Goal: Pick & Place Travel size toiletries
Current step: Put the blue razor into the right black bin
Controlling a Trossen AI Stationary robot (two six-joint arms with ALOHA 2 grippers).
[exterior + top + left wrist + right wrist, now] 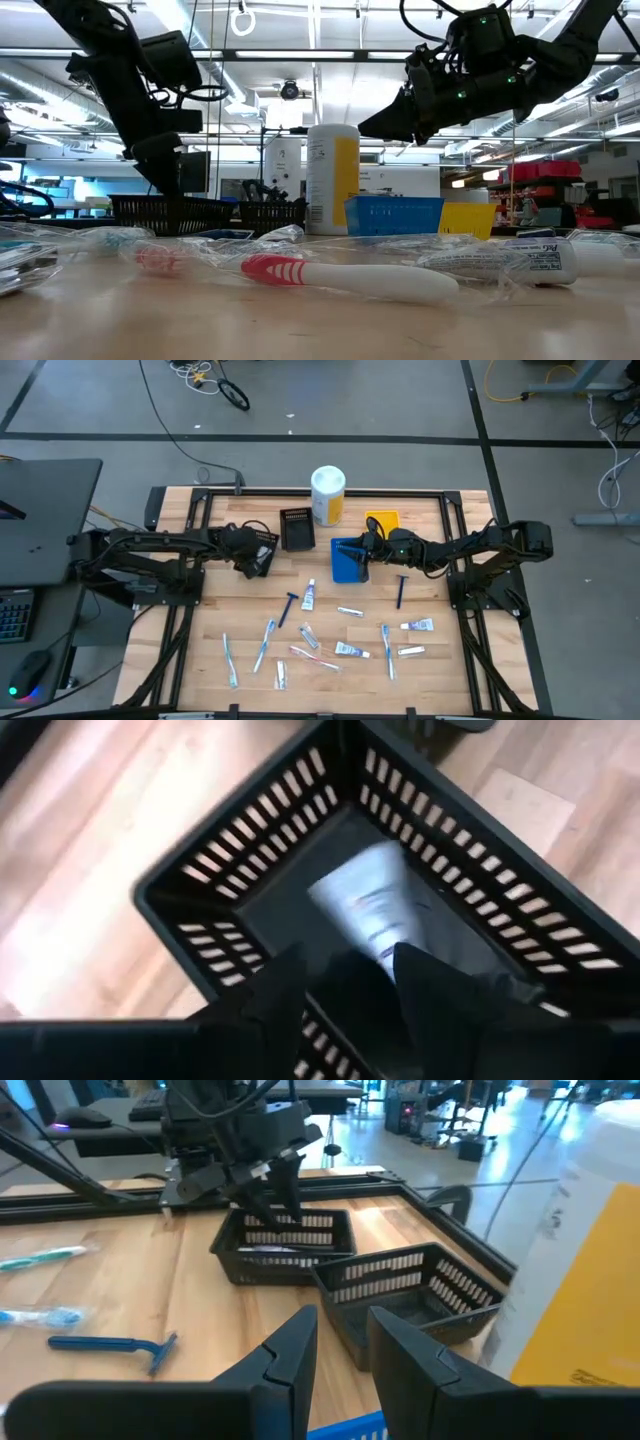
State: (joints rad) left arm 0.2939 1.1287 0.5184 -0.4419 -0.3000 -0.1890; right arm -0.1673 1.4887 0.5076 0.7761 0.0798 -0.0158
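Left gripper [262, 560], seen from above, hangs over a black tray [260, 552] on the table's left half. In my left wrist view its two dark fingers [285, 990] stand partly open above that tray's slatted walls, and a small white tube [372, 905] lies loose on the tray floor just beyond the fingertips, touched by neither. I read this tool as partly open and holding nothing.

Right gripper [362, 546] sits over the blue tray [347, 560], near the table's middle. From its wrist camera the fingers [290, 1350] show a narrow gap between them with nothing pinched in it. Ahead of them I see a second black tray [415, 1295], with the left arm's tray behind it.

Remaining toiletries lie scattered on the wooden table [200, 620] nearer the front edge: a dark blue razor [289, 605] and a white tube [309, 596] left of centre, a second razor [401, 588] below the right gripper, light-blue toothbrushes [230, 660], and further tubes [418, 625] to the right. In the low view a pink-headed toothbrush [350, 277] lies in clear wrap at the front.

A white-and-yellow canister [327, 493] stands at the back, with a yellow tray [382, 519] beside it.
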